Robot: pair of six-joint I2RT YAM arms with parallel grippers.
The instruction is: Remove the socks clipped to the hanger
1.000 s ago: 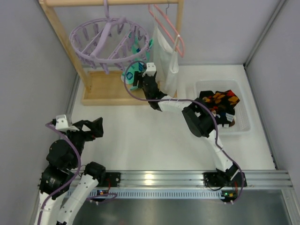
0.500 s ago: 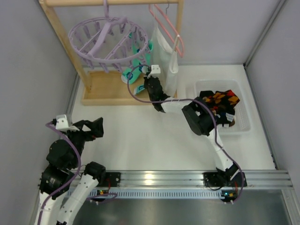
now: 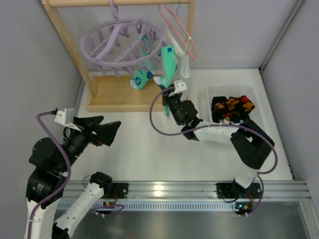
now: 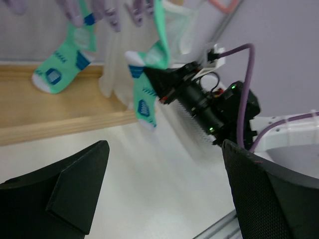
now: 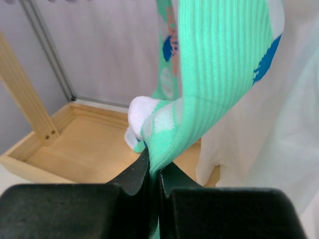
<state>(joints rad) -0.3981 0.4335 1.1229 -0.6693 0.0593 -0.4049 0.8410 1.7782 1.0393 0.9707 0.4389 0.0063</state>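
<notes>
- Desk: white, below both pairs of jaws.
- Wooden rack: beyond the right jaws and to their left.
- Hanger: lavender ring, tilted, above and beyond the right jaws.
- White garment: just behind the right jaws.
- Bin: right of the right jaws, holding black-and-orange socks.
- Mint sock: top at the hanger's clips, middle clamped in the right jaws, taut.
- Second mint sock: dangling from the hanger, left of the right jaws.
- Left jaws: apart, empty, well apart from the hanger.
</notes>
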